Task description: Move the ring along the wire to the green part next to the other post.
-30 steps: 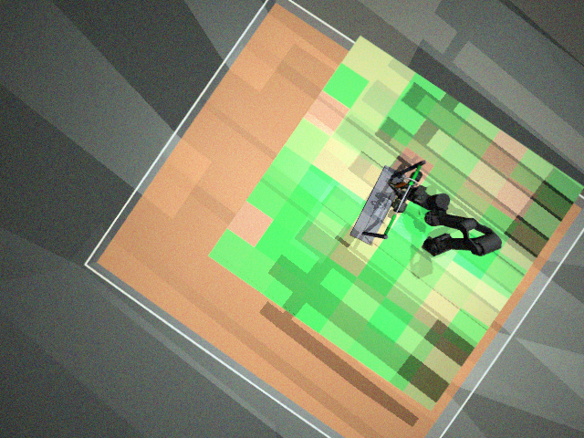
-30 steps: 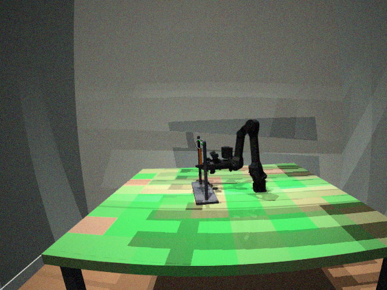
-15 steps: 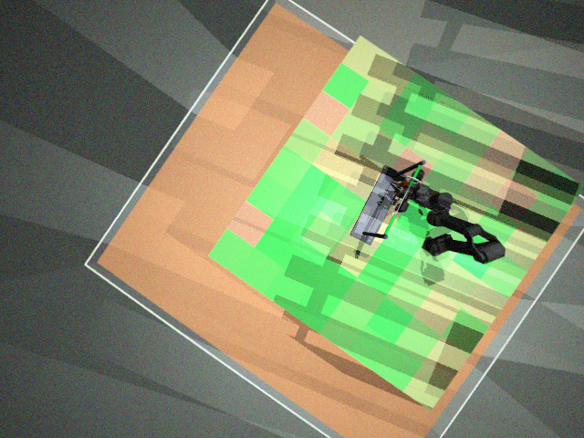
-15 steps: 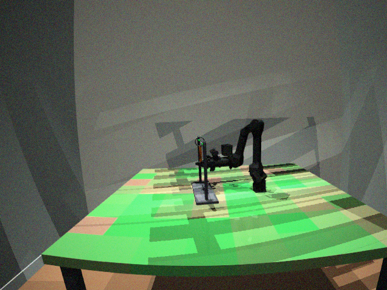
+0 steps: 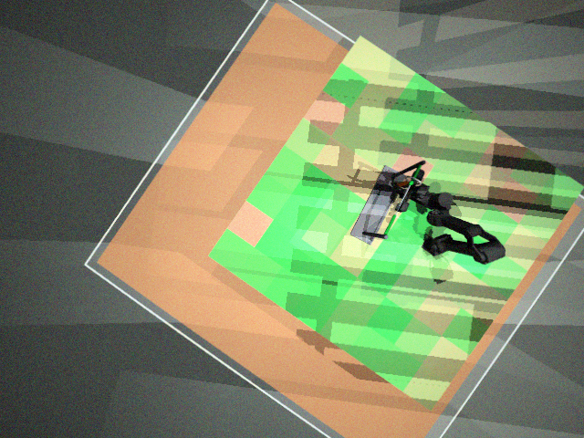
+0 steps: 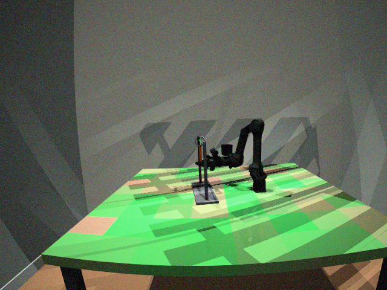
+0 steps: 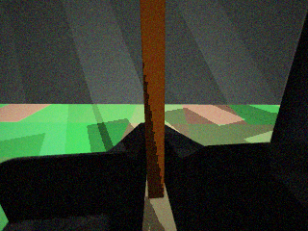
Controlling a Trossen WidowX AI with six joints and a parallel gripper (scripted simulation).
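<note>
The orange handle stands upright below the ring. The ring is around the green wire part beside the far post; the exact gap between ring and wire is too small to tell. My gripper is shut on the handle near its lower end, with a dark finger on each side in the wrist view. The other green part is beside the near post. The thin grey wire between the green parts is hard to make out.
Both posts stand on a grey base plate on the patterned table. The arm reaches to the wire from the side opposite the base plate in the top view. Shadow bands cross the table.
</note>
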